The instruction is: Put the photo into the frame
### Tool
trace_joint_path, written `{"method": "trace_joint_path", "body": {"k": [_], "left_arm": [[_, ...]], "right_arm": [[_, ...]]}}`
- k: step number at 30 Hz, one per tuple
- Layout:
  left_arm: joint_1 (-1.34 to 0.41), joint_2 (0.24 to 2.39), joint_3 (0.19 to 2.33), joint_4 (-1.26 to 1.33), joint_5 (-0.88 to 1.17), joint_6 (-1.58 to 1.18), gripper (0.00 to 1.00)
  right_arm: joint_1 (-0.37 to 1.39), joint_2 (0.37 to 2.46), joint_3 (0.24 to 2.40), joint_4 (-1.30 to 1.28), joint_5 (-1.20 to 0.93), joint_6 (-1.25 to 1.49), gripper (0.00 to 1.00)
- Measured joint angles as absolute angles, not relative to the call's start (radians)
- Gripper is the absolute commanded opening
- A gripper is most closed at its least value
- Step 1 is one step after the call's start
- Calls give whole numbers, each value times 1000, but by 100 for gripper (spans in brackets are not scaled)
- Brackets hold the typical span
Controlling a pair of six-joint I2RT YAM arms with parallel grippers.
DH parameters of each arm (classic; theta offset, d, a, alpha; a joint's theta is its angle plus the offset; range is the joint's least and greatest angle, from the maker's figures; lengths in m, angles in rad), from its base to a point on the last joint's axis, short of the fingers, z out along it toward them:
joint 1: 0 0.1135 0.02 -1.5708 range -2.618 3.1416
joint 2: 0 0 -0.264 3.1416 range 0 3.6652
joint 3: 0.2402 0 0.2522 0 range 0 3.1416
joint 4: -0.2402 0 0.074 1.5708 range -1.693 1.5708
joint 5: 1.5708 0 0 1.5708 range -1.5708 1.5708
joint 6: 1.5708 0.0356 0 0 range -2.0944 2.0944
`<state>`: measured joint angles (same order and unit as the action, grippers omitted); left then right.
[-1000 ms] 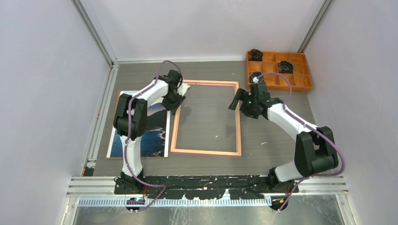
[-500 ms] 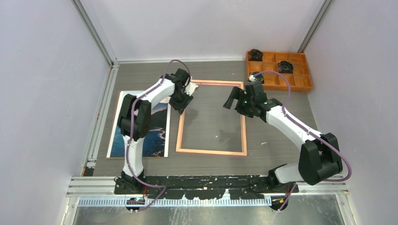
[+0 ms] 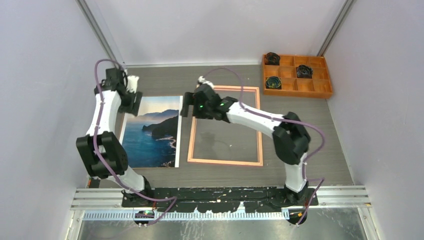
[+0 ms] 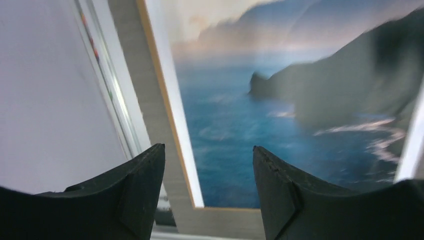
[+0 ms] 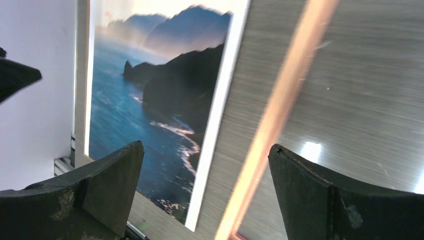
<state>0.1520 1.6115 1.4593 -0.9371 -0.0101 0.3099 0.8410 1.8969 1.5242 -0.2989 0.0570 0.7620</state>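
The photo [image 3: 150,131], a blue seascape with dark mountains, lies flat on the table left of the frame [image 3: 260,125], a thin pink-orange rectangle with bare table inside it. My left gripper [image 3: 132,96] hovers open over the photo's far left corner. In the left wrist view the photo [image 4: 300,115] has its white left border running between the left gripper's [image 4: 209,157] fingers, untouched. My right gripper [image 3: 187,107] hangs open over the gap between photo and frame. The right wrist view shows the photo [image 5: 150,100] and the blurred frame edge [image 5: 280,115] between the right gripper's [image 5: 206,150] fingers.
An orange compartment tray [image 3: 320,91] holding dark coiled items stands at the back right. A thin brown edge [image 4: 165,125] shows under the photo's border. A metal rail [image 3: 107,125] and the left wall run close beside the photo.
My left arm swung from the frame's far left corner to the photo's far left corner, its jaws widening. The right arm crossed the frame leftward. The frame shifted slightly right.
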Motion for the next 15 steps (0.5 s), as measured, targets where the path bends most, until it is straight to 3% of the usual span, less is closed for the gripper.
{"method": "trace_joint_path", "body": {"k": [6,15], "left_arm": [[276,1555,1233,-909,-77,399,65],[377,1642,1200,-721,-178,425,64]], "right_arm": [[935,2108,1708,-311,28,780,100],[941,2296,1856,-345,42,795,100]]}}
